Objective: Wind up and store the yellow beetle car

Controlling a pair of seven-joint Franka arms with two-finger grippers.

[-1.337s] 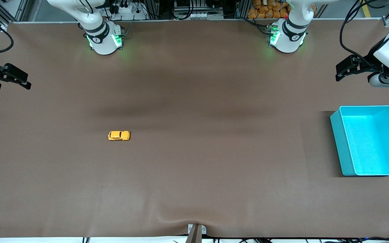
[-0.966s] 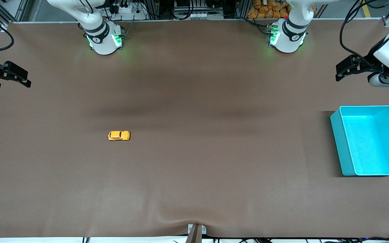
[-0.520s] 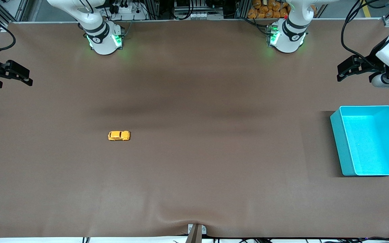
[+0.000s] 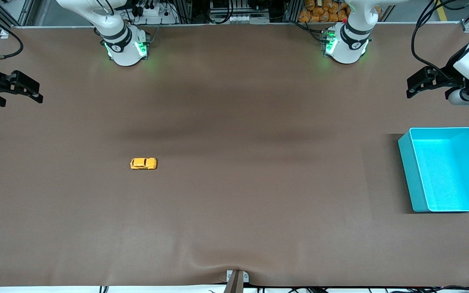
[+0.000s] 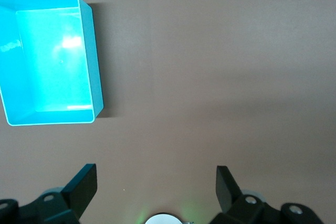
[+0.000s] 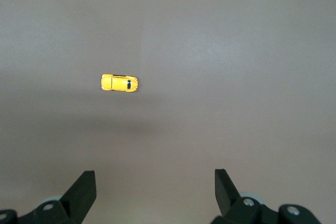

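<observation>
Right gripper [image 4: 35, 92] drifted slightly inward, left gripper [image 4: 413, 85] waits, both wide; one car [image 4: 143, 163], one bin [image 4: 405, 162].

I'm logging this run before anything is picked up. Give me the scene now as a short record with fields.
car: yellow beetle car on its wheels on the table, toward the right arm's end, untouched
bin: teal bin, toward the left arm's end, nothing seen in it
right claw: open, up over the table's edge at its own end
left claw: open, up over the table near the bin
stage: car not yet grasped
</observation>
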